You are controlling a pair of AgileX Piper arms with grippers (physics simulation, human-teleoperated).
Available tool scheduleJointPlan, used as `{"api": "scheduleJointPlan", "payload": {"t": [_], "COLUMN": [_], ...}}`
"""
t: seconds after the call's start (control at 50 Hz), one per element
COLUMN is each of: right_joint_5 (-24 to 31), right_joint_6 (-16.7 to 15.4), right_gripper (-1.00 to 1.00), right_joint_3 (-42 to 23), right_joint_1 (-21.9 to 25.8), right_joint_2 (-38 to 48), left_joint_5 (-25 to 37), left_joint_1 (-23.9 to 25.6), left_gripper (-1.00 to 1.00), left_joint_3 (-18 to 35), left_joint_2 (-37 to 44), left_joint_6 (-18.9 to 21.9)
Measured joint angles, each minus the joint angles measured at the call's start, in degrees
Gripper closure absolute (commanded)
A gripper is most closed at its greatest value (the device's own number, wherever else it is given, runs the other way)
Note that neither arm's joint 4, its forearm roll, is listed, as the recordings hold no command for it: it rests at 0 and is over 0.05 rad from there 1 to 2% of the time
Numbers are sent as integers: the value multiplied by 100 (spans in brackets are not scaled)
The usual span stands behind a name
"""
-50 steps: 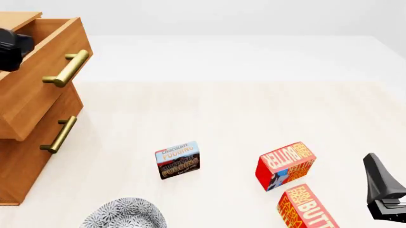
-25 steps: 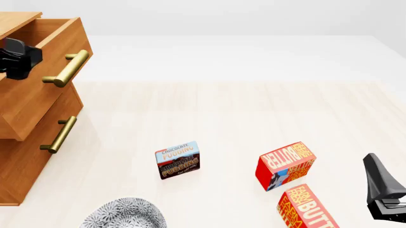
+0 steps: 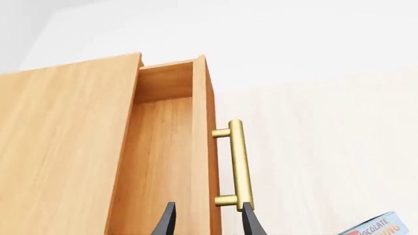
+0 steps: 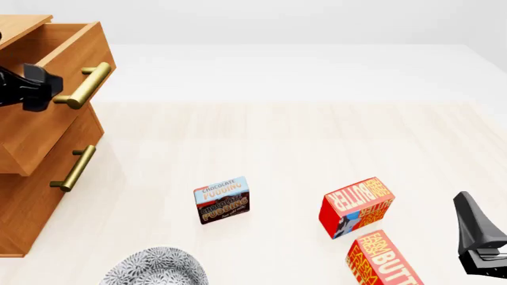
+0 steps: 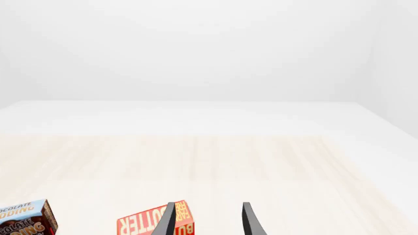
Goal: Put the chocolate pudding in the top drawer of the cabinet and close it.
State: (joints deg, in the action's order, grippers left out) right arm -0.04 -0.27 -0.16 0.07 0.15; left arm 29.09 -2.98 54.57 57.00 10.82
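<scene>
Drifting rightward off the pulled-out top drawer [image 4: 59, 71] toward its brass handle [image 4: 83, 86], the left gripper [image 4: 44, 89] shows fingers apart and empty, the chocolate pudding [image 4: 222, 199] waits mid-table, and the right gripper [image 5: 207, 220] idles, likewise parted.

Pale, whitewashed wood grain runs across the table [image 4: 317, 142] under my black fingers [image 3: 167, 223]. The cabinet [image 4: 32, 196] is warm honey-brown, and the top drawer [image 4: 56, 77] matches it, with a brass-gold handle [image 4: 83, 86]. The chocolate pudding [image 4: 222, 200] is light blue over dark brown. Two butter boxes [image 4: 357, 208] are red with orange-yellow lettering. At the near edge, a bowl [image 4: 156, 268] shows a grey-and-white speckled leaf pattern.
</scene>
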Motion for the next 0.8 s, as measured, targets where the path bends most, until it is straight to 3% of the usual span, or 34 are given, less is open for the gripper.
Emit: {"api": "scheduleJointPlan", "payload": {"t": [0.8], "right_joint_5": [-3], "right_joint_6": [-1], "right_gripper": [-100], "right_joint_3": [2], "right_joint_1": [0], "right_joint_2": [2], "left_joint_5": [-394], "left_joint_1": [-47], "left_gripper": [-100], "left_joint_3": [-224], "left_joint_2": [37], "left_joint_6": [-270]}}
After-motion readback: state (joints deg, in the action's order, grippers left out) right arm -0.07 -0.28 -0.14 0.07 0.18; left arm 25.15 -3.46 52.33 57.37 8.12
